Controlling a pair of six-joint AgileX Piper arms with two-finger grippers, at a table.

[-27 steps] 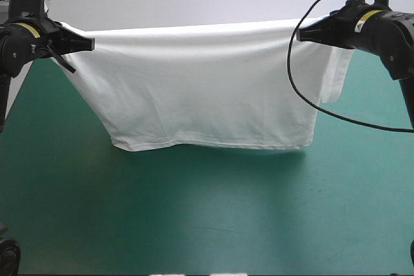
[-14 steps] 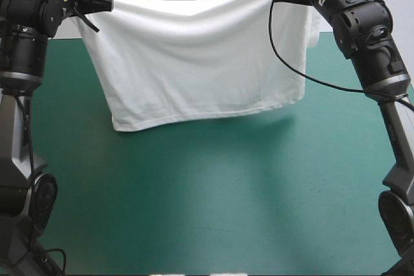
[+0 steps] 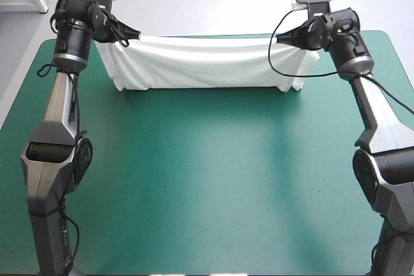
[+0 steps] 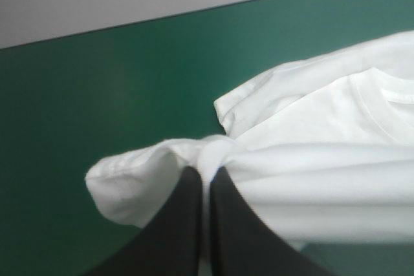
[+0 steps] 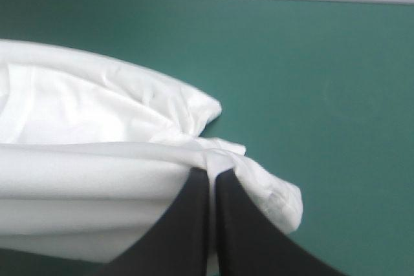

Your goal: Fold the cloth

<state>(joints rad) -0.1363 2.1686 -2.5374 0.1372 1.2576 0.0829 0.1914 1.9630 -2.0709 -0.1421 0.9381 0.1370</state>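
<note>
The white T-shirt (image 3: 207,63) stretches in a low band across the far part of the teal-green table, its lower edge lying on the cover. My left gripper (image 3: 132,33) is shut on its left upper corner, and my right gripper (image 3: 279,40) is shut on its right upper corner. In the left wrist view the black fingers (image 4: 184,218) pinch a bunched fold of the T-shirt (image 4: 323,166), with a sleeve and the collar ahead on the cover. The right wrist view has its fingers (image 5: 194,218) pinching the T-shirt (image 5: 90,172), folds piled beside them.
The teal-green cover (image 3: 213,172) runs wide and bare from the T-shirt toward the near edge. The table's far edge (image 3: 207,35) lies just behind the T-shirt. Both arms reach in along the left and right sides.
Both grippers have carried the T-shirt away toward the far edge and down. It hung as a tall sheet earlier; now it sits low with its hem on the cover.
</note>
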